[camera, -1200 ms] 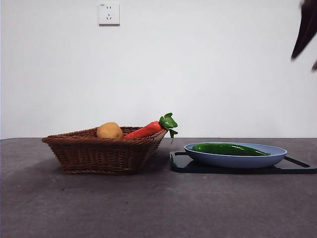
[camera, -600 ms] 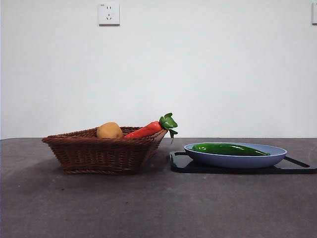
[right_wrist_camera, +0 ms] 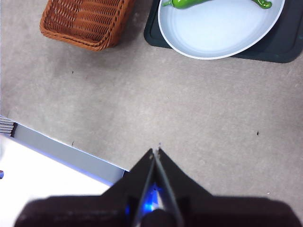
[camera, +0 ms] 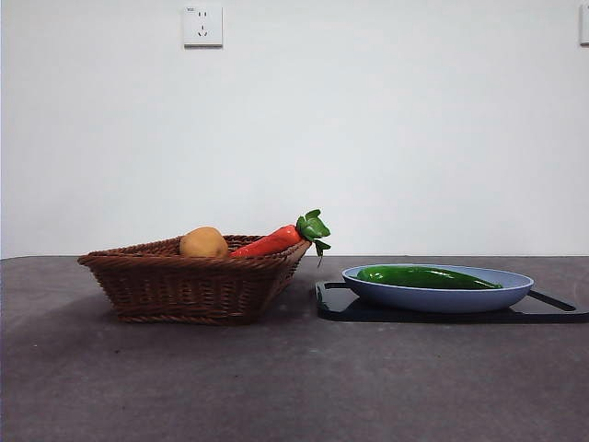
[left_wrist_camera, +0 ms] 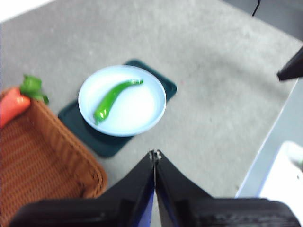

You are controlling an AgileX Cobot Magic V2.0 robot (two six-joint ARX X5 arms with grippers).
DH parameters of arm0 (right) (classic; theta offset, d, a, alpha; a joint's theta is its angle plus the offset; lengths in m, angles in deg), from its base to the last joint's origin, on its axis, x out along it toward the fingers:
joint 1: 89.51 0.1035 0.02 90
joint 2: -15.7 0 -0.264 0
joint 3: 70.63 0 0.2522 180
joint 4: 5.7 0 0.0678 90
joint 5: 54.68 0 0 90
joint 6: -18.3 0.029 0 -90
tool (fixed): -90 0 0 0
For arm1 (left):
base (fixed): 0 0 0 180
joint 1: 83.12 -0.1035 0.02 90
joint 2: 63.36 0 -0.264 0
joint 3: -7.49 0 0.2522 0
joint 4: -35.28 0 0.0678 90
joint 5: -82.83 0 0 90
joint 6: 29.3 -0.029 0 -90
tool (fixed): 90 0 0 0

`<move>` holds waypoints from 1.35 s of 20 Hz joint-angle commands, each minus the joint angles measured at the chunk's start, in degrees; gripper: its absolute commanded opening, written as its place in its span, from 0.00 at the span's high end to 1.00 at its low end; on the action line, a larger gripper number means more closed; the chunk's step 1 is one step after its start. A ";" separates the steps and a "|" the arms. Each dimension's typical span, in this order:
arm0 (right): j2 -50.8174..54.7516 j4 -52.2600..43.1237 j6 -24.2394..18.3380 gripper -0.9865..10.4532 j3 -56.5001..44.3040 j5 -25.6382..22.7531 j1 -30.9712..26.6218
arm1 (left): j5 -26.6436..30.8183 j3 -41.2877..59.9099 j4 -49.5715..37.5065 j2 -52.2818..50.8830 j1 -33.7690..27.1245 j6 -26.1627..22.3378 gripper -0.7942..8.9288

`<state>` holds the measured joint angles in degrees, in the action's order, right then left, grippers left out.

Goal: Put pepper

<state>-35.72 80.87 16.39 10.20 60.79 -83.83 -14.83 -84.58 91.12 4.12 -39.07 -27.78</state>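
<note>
The long dark green pepper (camera: pixel 425 276) lies in the pale blue plate (camera: pixel 515 287) on a dark mat at the right of the table. The left wrist view shows the pepper (left_wrist_camera: pixel 111 98) curved across the plate (left_wrist_camera: pixel 142 118); the right wrist view shows the pepper (right_wrist_camera: pixel 189 3) across the plate's middle, cut by the picture's top edge. My left gripper (left_wrist_camera: pixel 155 153) is shut and empty, high above the table near the plate. Shut and empty as well, my right gripper (right_wrist_camera: pixel 155 151) hangs high over bare table. Neither gripper appears in the front view.
A brown wicker basket (camera: pixel 184 281) stands left of the plate, holding a potato (camera: pixel 203 242) and an orange-red carrot (camera: pixel 276 240) with a leafy green top. The dark mat (camera: pixel 368 308) lies under the plate. The table's edge (right_wrist_camera: pixel 71 153) runs near the right gripper.
A dark arm tip at the front view's top right corner one second ago has gone out of view. The pepper, plate and basket have not moved.
</note>
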 commanded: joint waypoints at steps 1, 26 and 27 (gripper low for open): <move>-0.33 -0.44 0.35 0.90 1.05 -0.07 0.07 | 0.07 -0.87 -1.86 0.57 0.61 -0.04 0.91; -0.31 -0.52 0.35 0.90 1.05 -0.09 0.02 | 4.59 51.47 -47.17 -50.60 -47.15 -6.86 0.91; -0.31 -0.52 0.35 0.90 1.05 -0.09 0.02 | 4.59 55.19 -47.19 -53.20 -47.47 -5.86 0.91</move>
<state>-35.70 80.83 16.39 10.20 60.75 -83.86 -9.93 -29.43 44.74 -48.60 -86.32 -34.27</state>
